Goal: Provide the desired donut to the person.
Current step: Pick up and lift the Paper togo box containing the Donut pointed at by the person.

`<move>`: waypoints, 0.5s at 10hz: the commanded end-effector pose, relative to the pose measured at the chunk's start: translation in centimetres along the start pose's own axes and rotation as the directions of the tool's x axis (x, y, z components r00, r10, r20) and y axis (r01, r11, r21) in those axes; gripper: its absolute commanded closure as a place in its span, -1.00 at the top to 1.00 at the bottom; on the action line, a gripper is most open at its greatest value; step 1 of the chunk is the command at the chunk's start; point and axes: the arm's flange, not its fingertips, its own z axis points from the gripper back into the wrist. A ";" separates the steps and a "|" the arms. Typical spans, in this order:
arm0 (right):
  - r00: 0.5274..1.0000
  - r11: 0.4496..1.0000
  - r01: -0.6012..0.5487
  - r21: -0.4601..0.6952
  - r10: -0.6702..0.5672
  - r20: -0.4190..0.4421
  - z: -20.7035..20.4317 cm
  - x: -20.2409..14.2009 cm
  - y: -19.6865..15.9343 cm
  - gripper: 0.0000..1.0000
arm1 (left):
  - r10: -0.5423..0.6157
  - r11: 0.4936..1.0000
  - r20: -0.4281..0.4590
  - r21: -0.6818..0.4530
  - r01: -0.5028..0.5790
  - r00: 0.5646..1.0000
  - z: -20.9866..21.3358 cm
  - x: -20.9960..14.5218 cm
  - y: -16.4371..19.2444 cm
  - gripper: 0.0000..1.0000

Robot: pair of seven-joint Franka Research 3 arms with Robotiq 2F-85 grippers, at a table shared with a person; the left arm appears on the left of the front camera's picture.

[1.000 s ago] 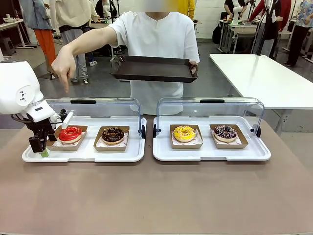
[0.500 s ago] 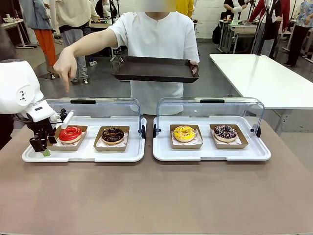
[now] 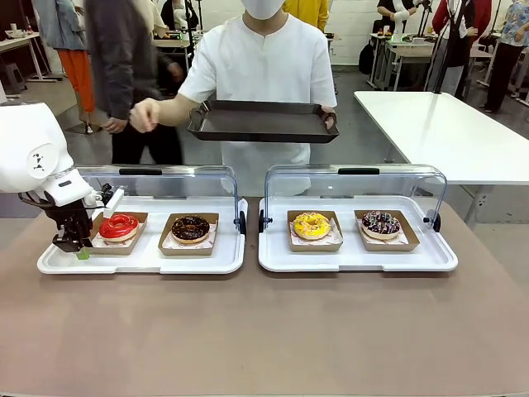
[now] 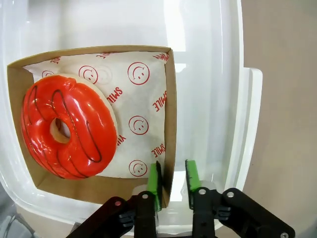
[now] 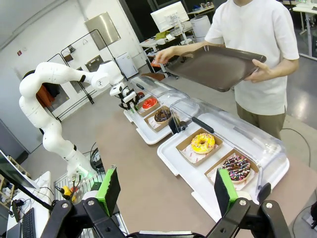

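The left gripper is closing on the wall of the cardboard tray, beside the red donut — probably to spare its glaze.

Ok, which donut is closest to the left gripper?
The red-glazed donut: the left gripper is closing on its cardboard tray. The chocolate donut, yellow donut and sprinkled donut lie farther right.

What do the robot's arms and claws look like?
The left arm is white, with fat rounded joints. The left gripper is black, with two fingers and green pads. The right gripper looks alike: black, green pads.
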 end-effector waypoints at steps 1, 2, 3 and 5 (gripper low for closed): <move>1.000 1.000 -0.001 0.002 0.001 0.006 -0.1 0.1 0.0 1.00 | -0.021 1.000 0.022 0.009 0.021 1.000 0.0 -0.4 0.3 -1.00; 1.000 1.000 -0.001 0.002 0.001 0.006 -0.1 0.1 0.0 1.00 | -0.027 1.000 0.024 0.012 0.027 0.999 0.1 -0.5 0.2 -1.00; 1.000 1.000 -0.001 0.002 0.001 0.006 -0.1 0.1 0.0 1.00 | -0.033 0.999 0.022 0.015 0.033 0.999 0.3 -0.5 0.1 -1.00; 1.000 1.000 -0.001 0.002 0.001 0.006 -0.1 0.1 0.0 1.00 | -0.047 0.999 0.021 0.019 0.047 0.999 0.9 -0.4 -0.5 -1.00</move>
